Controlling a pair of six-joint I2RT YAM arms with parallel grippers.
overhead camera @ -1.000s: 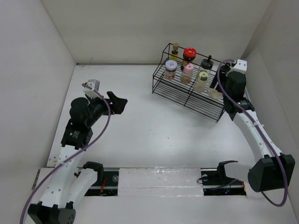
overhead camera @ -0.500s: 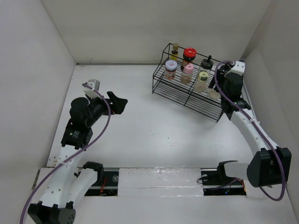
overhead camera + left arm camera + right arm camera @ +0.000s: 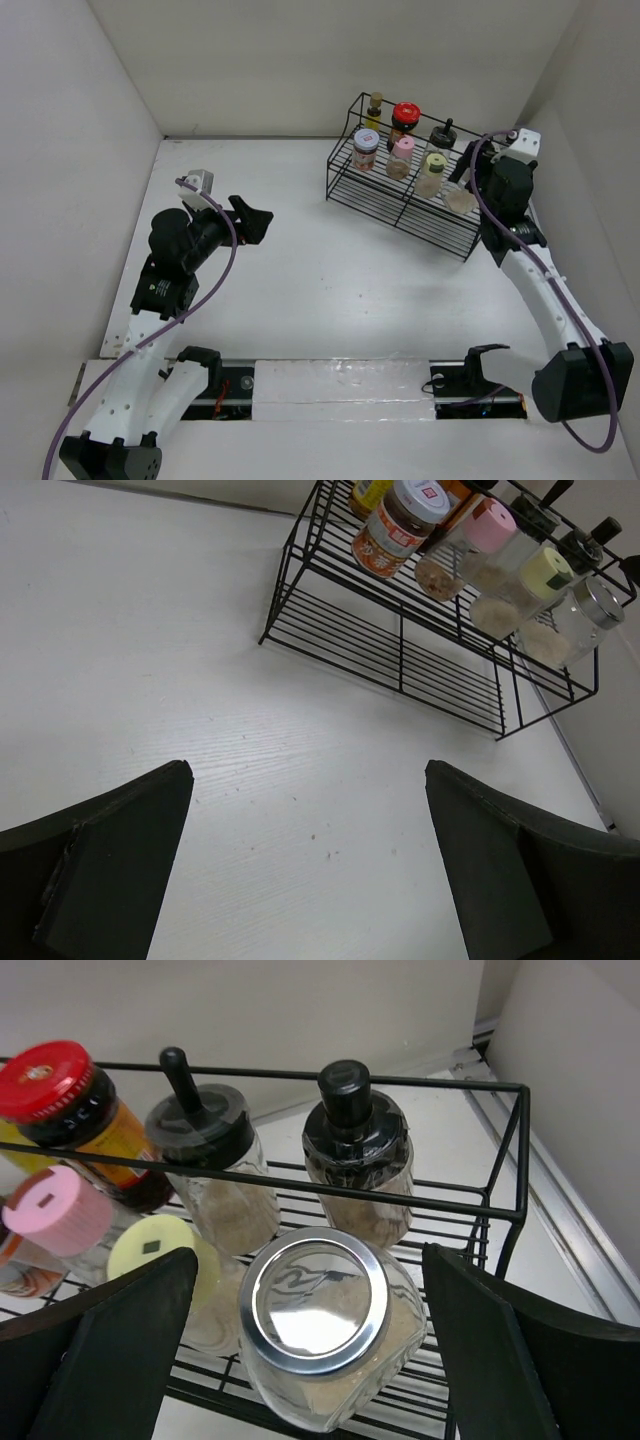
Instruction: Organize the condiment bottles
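Fingers of the left hand [image 3: 258, 222] are spread wide with nothing between them. It hangs over the bench [image 3: 330, 270] well left of the rack [image 3: 385, 195], apparently kept out of the way with its camera looking across at the shelves.

Bottles fill the rack's flat top shelf in two rows, and each can be reached from above. At the rack's left end sits the labelled jar [image 3: 400, 530], with the brown-capped bottle [image 3: 375, 100] behind it. Next along the front come the pink-capped bottle [image 3: 45, 1210] and the yellow-capped bottle [image 3: 155, 1248], and the red-lidded jar [image 3: 45, 1080] is behind them. Toward the rack's right end, the stalked black jar [image 3: 205, 1160] and the knobbed black jar [image 3: 355, 1150] share the back row.

In front of those, at the rack's right front corner, is the silver-lidded jar [image 3: 315, 1305], just beside the yellow-capped bottle. The right hand [image 3: 310, 1260] is poised directly over it, fingers wide and clear of the glass on both sides. The jar looks set down, though from above I cannot tell whether it sits squarely on the wires.

With every bottle in view on the rack, the task appears nearly done. A straight lift away would avoid nudging the neighbours.
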